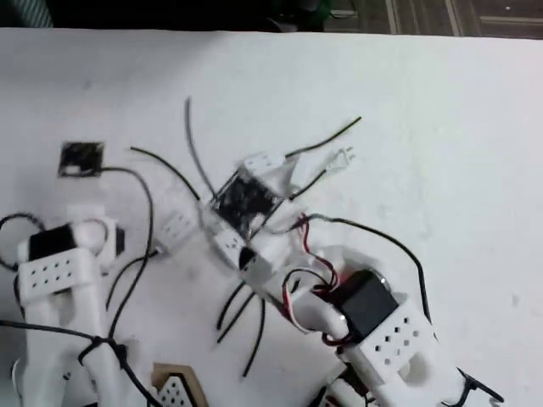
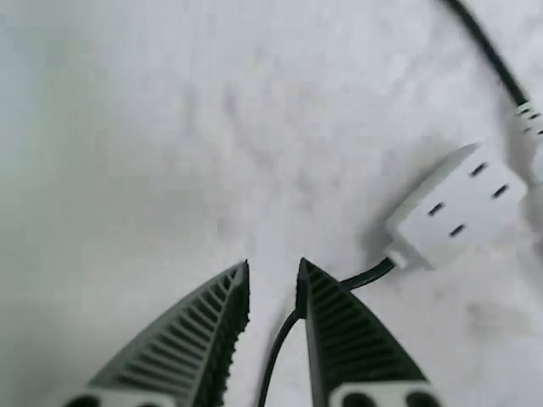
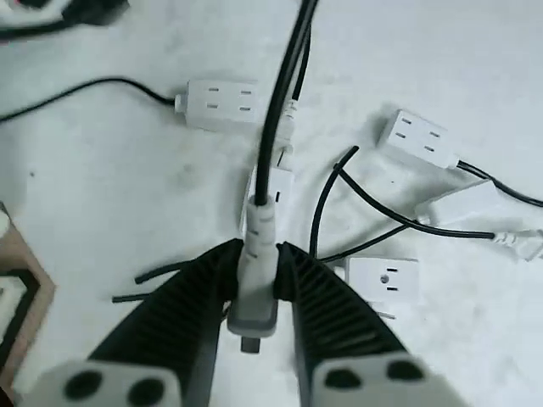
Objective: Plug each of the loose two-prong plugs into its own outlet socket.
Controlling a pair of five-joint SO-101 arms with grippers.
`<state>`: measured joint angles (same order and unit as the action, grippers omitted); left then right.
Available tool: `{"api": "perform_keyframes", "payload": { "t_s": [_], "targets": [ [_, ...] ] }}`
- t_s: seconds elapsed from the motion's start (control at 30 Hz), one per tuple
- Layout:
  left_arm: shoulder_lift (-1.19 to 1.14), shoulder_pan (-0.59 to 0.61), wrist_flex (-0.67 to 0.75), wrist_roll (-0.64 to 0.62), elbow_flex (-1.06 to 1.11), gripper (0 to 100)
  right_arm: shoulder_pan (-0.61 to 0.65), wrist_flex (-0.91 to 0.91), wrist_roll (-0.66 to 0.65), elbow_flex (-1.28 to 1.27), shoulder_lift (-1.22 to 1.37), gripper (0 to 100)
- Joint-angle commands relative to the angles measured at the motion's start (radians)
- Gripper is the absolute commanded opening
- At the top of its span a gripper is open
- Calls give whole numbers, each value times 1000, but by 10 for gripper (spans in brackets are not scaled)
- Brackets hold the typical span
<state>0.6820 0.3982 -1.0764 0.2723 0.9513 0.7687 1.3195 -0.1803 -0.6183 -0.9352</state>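
Grips the white plastic two-prong plug (image 3: 254, 292) on its black cord firmly in the right gripper (image 3: 259, 248), some way from the white rectangular outlet socket (image 2: 456, 205), with the left gripper (image 2: 273, 264) narrowly parted and empty near that socket.

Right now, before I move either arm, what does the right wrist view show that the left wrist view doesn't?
Only the right wrist view: the right tool shut on a pale two-prong plug with a black cord, several white plastic outlet blocks on the table beyond it, and a brown cardboard piece at the edge. Only the left wrist view: the left tool, open and holding nothing, with a thin black cable visible through its gap leading to a single white outlet block. Both: the white table, outlet blocks and black wiring.
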Motion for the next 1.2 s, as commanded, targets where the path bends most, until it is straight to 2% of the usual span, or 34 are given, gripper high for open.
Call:
{"api": "perform_keyframes", "payload": {
  "t_s": [0.0,0.07,0.23,0.57,0.9,1.0,1.17],
  "targets": [
    [31,-150,6,-80,-140,63,48,-4,72,69,-12,19],
    [31,-194,-12,-92,-203,20,59,-33,75,68,-31,19],
    [33,-254,-110,-97,-327,23,61,-119,75,-8,-131,19],
    [33,-369,-170,-137,-373,23,59,-404,77,-393,-515,18],
    [39,-536,-229,-137,-379,23,54,-438,77,-540,-728,17],
    [128,-510,-230,-137,-376,23,48,-433,77,-554,-763,17],
    [435,-501,-273,-140,-370,23,12,-433,91,-559,-832,17]
  ]
}}
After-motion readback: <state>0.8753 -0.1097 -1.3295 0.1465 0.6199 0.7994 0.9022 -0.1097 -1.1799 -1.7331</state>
